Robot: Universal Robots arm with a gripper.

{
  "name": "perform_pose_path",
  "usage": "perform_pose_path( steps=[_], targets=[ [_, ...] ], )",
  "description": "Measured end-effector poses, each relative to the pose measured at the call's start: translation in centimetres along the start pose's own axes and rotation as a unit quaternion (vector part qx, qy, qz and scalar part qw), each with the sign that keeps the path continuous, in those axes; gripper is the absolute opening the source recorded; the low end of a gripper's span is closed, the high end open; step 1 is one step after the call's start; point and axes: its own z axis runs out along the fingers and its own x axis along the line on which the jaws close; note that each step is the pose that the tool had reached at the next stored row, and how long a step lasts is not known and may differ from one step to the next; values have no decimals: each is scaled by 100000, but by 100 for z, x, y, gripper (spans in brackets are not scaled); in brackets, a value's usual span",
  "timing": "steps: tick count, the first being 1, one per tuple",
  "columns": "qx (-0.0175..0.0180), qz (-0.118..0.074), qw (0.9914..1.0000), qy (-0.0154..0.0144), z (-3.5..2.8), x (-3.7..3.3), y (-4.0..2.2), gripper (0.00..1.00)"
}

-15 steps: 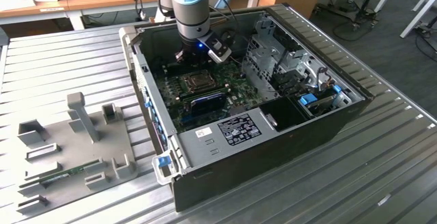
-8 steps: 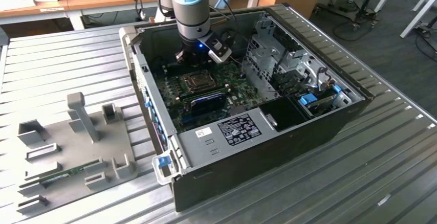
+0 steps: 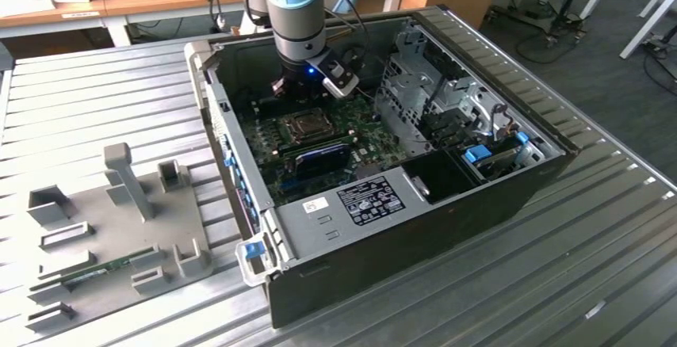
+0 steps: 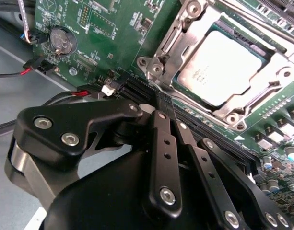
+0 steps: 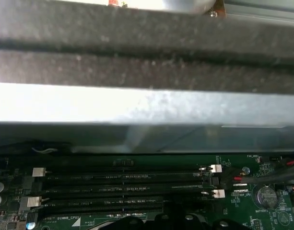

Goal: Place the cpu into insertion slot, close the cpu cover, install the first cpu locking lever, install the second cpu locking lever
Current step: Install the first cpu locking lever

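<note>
In the second wrist view the cpu (image 4: 221, 62), with its dull grey metal top, lies in the socket on the green motherboard. The cpu cover (image 4: 171, 50), a silvery frame, lies flat around it, and the chip shows through its window. My gripper (image 4: 162, 101) is shut with nothing between its black fingers (image 4: 161, 143). Its tip hovers over the dark memory slots (image 4: 137, 88), just beside the socket's corner. In the exterior view the gripper (image 3: 300, 93) hangs inside the open computer case, just behind the socket (image 3: 307, 127). I cannot tell how the locking levers stand.
Case walls (image 3: 227, 137) surround the board, and a metal drive cage (image 3: 439, 97) stands on the exterior view's right. A coin battery (image 4: 60, 40) and red-black cables (image 4: 27, 67) lie near the fingers. Memory slots (image 5: 127, 189) run below the case wall (image 5: 147, 103). A grey fixture plate (image 3: 106, 236) lies on the table.
</note>
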Motion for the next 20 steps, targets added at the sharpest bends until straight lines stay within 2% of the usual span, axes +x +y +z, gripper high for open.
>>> perform_pose_path(
  steps=[2, 7, 9, 15, 20],
  targets=[
    [-108, 17, 100000, -30, 1, 0, 0, 11],
    [-120, -6, 100000, -137, -2, 0, -10, 11],
    [-127, -53, 99999, -301, -2, -1, -13, 11],
    [-165, -268, 99993, -1111, 0, -1, -17, 11],
    [-177, -305, 99991, -1266, 0, 0, -18, 11]
  ],
)
